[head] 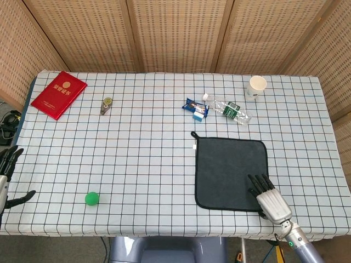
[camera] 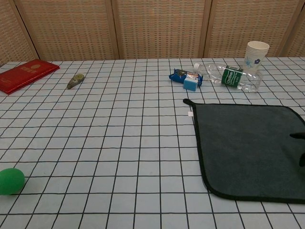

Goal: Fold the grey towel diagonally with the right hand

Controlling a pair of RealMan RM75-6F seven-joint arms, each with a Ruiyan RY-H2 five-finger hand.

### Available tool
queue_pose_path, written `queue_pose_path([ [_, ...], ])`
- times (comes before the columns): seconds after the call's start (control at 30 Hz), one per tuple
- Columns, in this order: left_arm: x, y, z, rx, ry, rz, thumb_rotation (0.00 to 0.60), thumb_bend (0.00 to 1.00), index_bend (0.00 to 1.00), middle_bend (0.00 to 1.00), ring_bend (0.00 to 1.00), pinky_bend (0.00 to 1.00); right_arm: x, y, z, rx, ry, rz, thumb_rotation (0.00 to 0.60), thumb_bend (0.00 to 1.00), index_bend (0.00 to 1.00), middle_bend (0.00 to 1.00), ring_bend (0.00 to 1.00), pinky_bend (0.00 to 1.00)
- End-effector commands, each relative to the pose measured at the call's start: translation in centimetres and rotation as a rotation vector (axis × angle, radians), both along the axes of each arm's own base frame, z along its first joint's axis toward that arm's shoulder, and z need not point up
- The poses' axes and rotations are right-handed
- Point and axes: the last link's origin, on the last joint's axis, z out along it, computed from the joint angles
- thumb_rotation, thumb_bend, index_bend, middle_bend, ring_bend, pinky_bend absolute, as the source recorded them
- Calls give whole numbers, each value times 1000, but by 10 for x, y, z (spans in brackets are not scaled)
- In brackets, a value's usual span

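grey towel (head: 230,172) lying fully flat, fold not begun. right hand (head: 267,198) hovering at its near right corner, fingers apart, gripping nothing yet.

Far ahead of your right hand you have a paper cup (head: 256,85), plastic bottle (head: 232,110) and blue packet (head: 196,108); a green ball (head: 92,198) sits near your left.

checked tabletop (head: 148,153), grey towel (head: 230,172) laid flat near the front right corner, red booklet (head: 58,94) at back left, green ball (head: 92,198) near the front edge, paper cup (head: 256,86), plastic bottle (head: 231,110) and snack packet (head: 196,108) toward the back right
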Motion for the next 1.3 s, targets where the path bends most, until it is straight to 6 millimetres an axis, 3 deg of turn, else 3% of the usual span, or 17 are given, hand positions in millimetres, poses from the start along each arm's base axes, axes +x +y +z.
queue_pose_path([
  [0.03,0,0,0,-1,1,0,600,0,0,0,0,0,-1,-1,-1,-1,11,-2,600,251,335,0,0,0],
  [0.3,0,0,-1,-2,2,1,600,0,0,0,0,0,0,-3,1,-11,-4,-8,600,487,345,0,0,0],
  [0.73,1,0,-1,-2,4,-2,600,0,0,0,0,0,0,-4,6,-23,-22,-10,600,579,349,0,0,0],
  [0.97,0,0,-1,-2,4,-3,600,0,0,0,0,0,-1,-5,9,-27,-23,-18,600,719,368,2,0,0],
  [1.3,1,-1,-1,-4,4,-4,600,0,0,0,0,0,3,-7,11,-36,-44,-7,600,719,596,35,0,0],
])
